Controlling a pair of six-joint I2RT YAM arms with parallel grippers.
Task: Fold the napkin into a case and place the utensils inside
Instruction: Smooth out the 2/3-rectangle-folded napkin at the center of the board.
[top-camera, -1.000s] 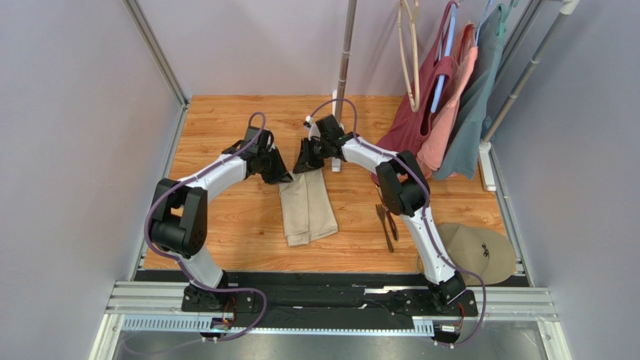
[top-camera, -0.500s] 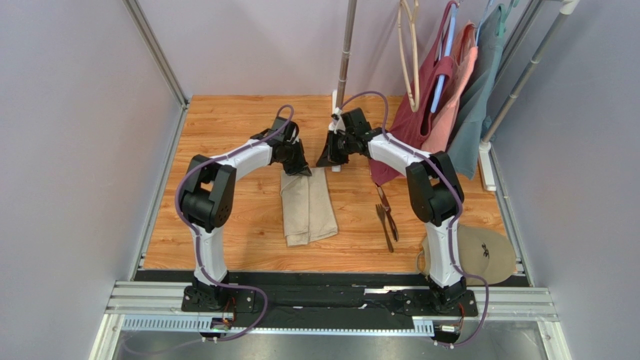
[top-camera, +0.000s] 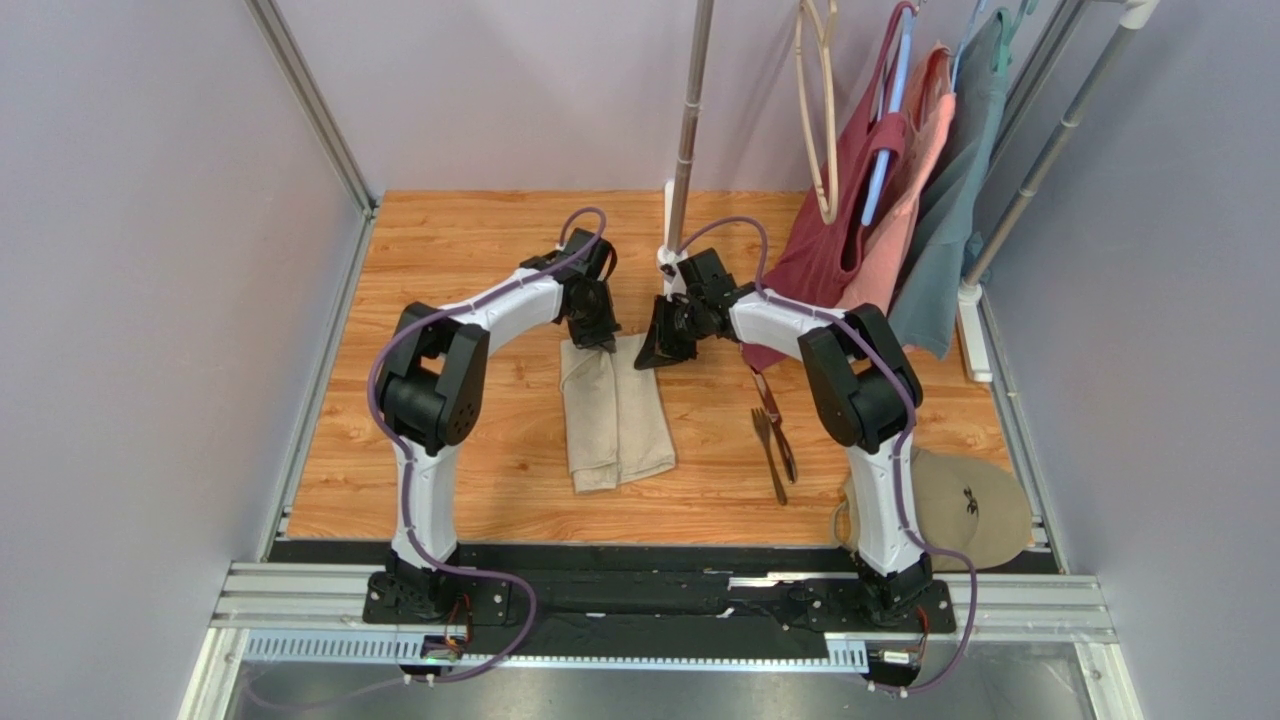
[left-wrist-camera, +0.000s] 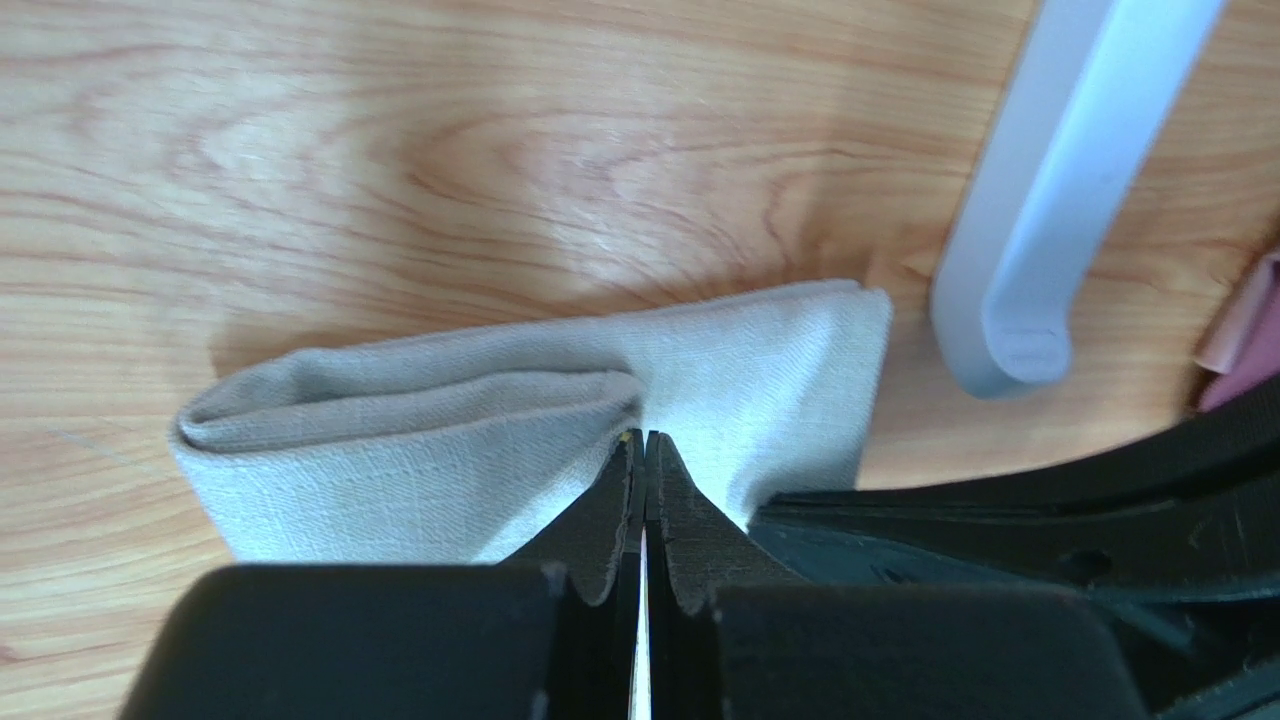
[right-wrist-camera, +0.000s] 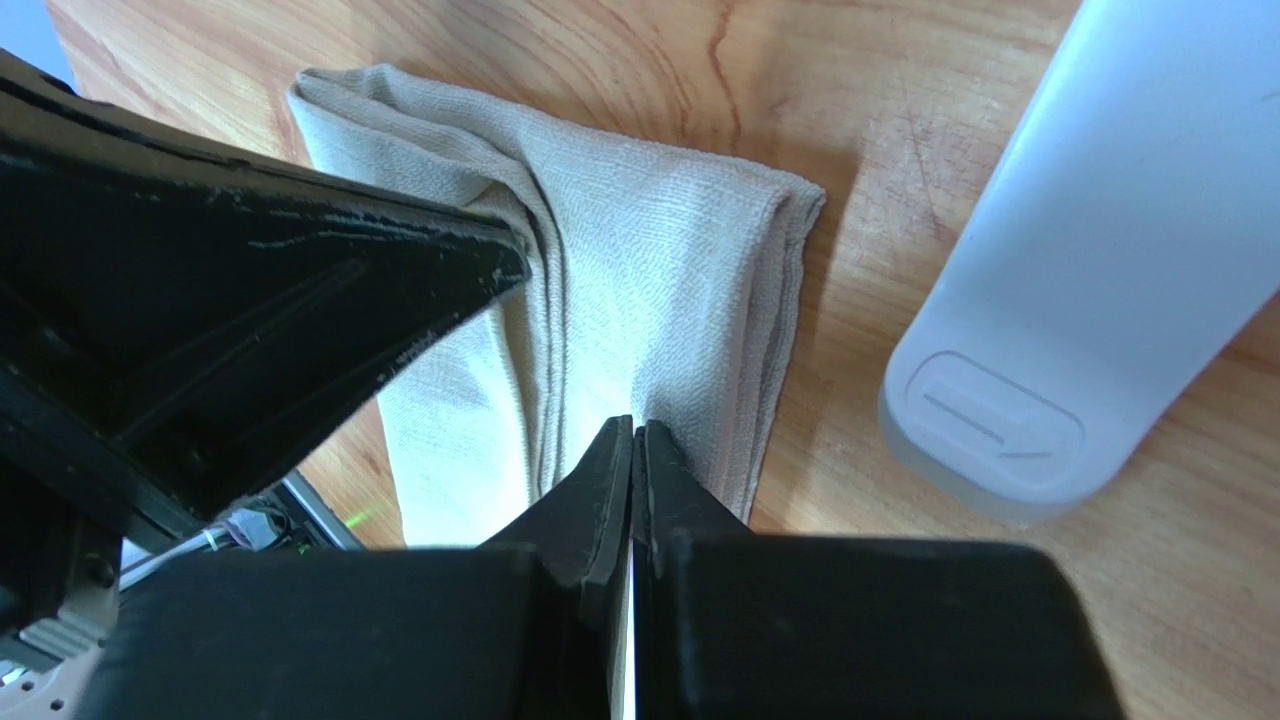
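I am pressing my left pincer (left-wrist-camera: 643, 444) down on the napkin (left-wrist-camera: 451, 435), its jaws standing together with no gap between the tips. The tips are meeting right at the edge of a raised fold of cloth; I cannot tell whether a layer is caught between them. My right pincer (right-wrist-camera: 633, 432) is sitting just beside the left one, to its right. Its jaws are likewise together, tips touching the right-hand flap of the cloth, and again I cannot tell whether any cloth is pinched.

The napkin is lying on the table (top-camera: 451, 270), folded into a narrow oblong. Its far end is reaching a little beyond both pincers' tips and the rest is running back under them toward my bases. A white plastic foot (right-wrist-camera: 1052, 300) is resting just beyond and to the right of my right pincer, near the napkin's far corner but apart from it. The utensils (top-camera: 774, 443) are lying together to the right of my right pincer and back toward its base, apart from the napkin. Further back on that side a tan cap (top-camera: 939, 503) is lying. Garments (top-camera: 887, 210) are hanging beyond my right pincer, to its right.
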